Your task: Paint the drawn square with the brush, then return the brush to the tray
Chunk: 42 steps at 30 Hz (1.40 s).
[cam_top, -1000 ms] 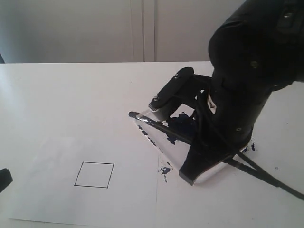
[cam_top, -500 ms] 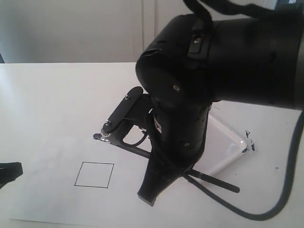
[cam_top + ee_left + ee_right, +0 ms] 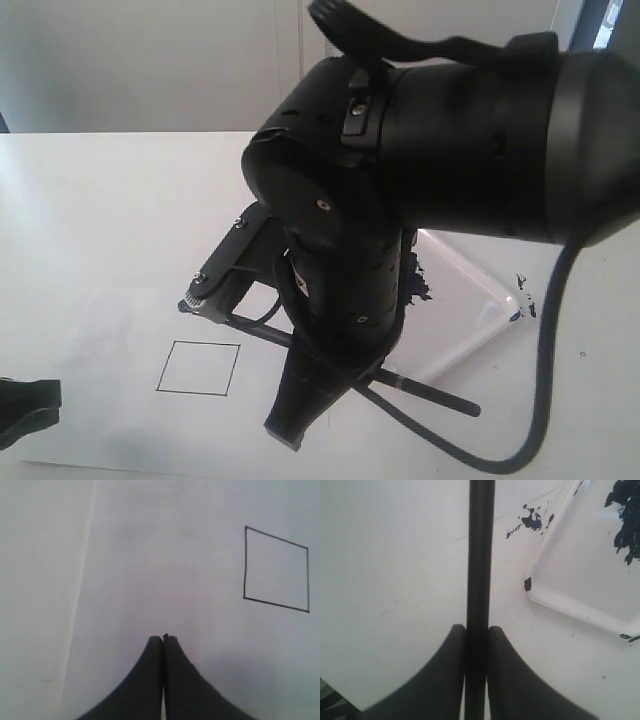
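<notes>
While the right claw (image 3: 479, 630) clamps: brush (image 3: 481, 555) pinched tight between both fingers, handle running straight ahead.
Brush tip: over the paper (image 3: 110, 340), near the square (image 3: 198, 368) but outside its unpainted outline; contact cannot be told.
Tray (image 3: 570, 612): beside the right claw, apart from it, dark paint inside, flecks off its corner.
Left claw (image 3: 163, 639): fingertips pressed together on nothing, high over paper.
Room: white table (image 3: 100, 200) runs beyond the paper's edge.
</notes>
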{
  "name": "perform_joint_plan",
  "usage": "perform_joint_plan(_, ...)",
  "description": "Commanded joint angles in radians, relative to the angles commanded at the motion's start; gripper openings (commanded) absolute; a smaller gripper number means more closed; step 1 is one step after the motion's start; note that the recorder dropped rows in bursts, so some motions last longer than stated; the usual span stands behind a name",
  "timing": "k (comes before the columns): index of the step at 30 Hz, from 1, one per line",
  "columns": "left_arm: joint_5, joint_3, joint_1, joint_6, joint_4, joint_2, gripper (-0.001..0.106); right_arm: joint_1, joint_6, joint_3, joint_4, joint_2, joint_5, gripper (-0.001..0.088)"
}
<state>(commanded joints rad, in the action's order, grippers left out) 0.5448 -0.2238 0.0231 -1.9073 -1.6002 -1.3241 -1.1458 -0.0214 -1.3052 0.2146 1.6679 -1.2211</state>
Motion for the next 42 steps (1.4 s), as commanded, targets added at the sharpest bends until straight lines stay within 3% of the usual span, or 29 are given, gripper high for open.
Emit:
perform_joint_plan(12, -0.03, -0.02, 0.0, -0.016, -0.002, -0.207, 0.0, 0.0, 0.021, 0.0, -0.042, 0.02, 0.0, 0.0)
perform_joint_plan(22, -0.052, -0.023, 0.0, -0.109, -0.081, -0.222, 0.0, 0.0, 0.021, 0.0, 0.04, 0.103, 0.0, 0.0)
perform_joint_plan(31, -0.048, -0.023, 0.0, -0.111, -0.081, -0.222, 0.0, 0.0, 0.021, 0.0, 0.082, 0.171, 0.0, 0.0)
perform_joint_plan(42, -0.048, -0.023, 0.0, -0.111, -0.083, -0.222, 0.0, 0.0, 0.031, 0.0, 0.003, 0.167, 0.0, 0.0)
